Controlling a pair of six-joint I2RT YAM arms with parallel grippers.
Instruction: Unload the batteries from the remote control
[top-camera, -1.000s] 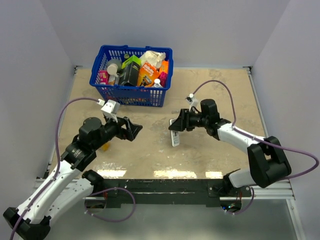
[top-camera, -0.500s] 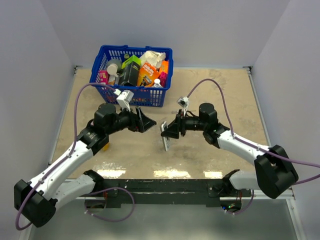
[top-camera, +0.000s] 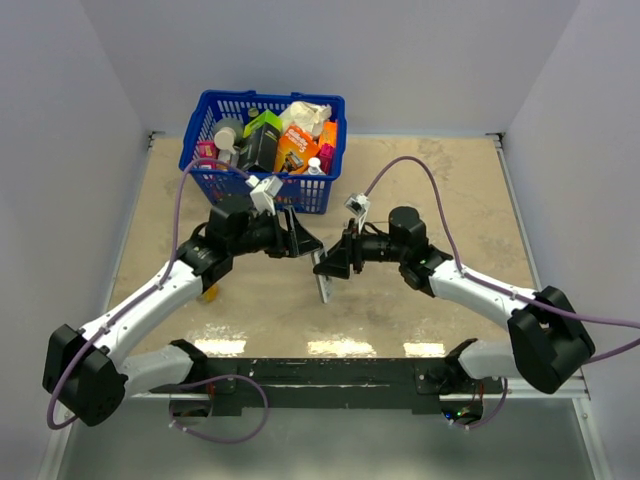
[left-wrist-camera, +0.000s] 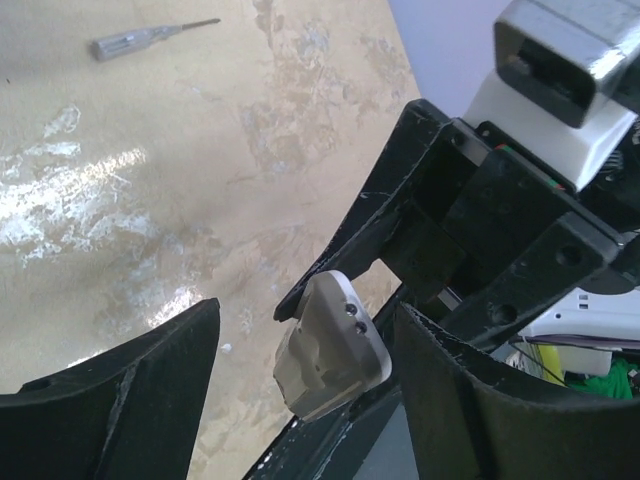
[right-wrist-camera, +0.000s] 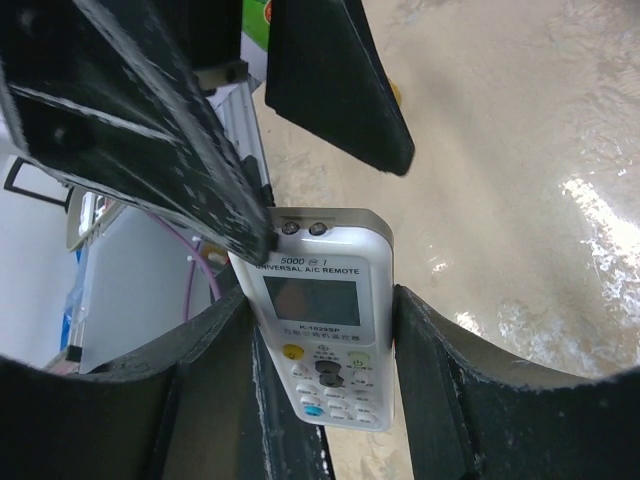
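Tabletop (top-camera: 430, 190): agape L end effector (top-camera: 308, 245) nearer remote control (right-wrist-camera: 322, 300) (R end effector's (top-camera: 335, 262) grip)

Left gripper (top-camera: 308, 246): you now have it further toward 3 o'clock than a second ago, its arm stretched to mid-table.
Right gripper (top-camera: 328, 268): shifted toward 9 o'clock, the remote control (top-camera: 324, 286) carried along.
Gap: well apart earlier, your grippers now sit just beside each other.
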